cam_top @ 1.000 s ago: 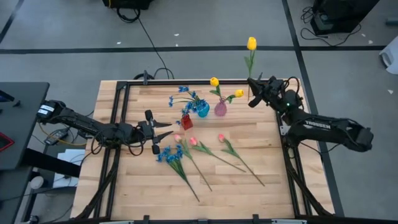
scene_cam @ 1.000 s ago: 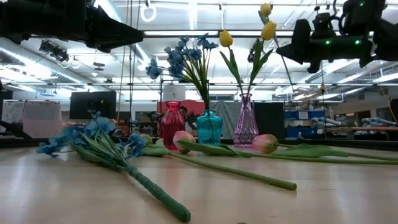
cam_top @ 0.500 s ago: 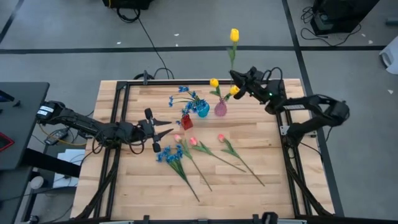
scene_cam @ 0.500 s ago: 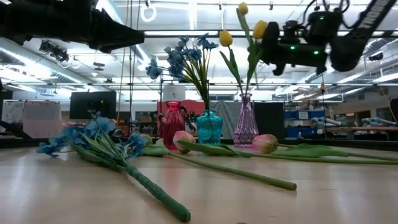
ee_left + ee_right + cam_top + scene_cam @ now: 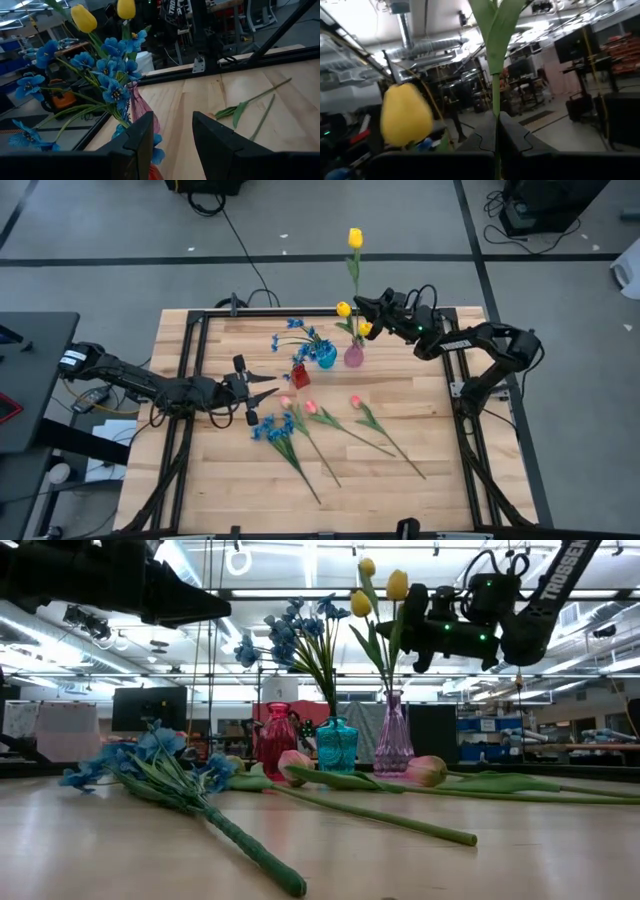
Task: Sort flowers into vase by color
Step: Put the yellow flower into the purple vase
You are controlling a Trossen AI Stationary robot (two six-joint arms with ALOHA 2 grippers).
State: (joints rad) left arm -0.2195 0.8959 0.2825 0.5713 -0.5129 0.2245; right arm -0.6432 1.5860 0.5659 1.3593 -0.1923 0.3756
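Right fingers (image 5: 496, 131): closed narrowly on the green stem of a yellow tulip (image 5: 354, 238), held upright above the pink glass vase (image 5: 354, 356).
Left fingers (image 5: 262, 387): partly open, holding nothing, low over the desk (image 5: 430, 430) beside the red vase (image 5: 300, 374).
Pink glass vase: two yellow tulips already stand in it.
Turquoise vase (image 5: 326, 358): blue blossoms are held.
Desk: three pink tulips (image 5: 310, 407) and a blue bunch (image 5: 272, 429) are left lying.
Step in hand: the stem end should be centred over the narrow mouth, kept vertical, lowered slowly, and released only once seated; the seated tulips should not be knocked.
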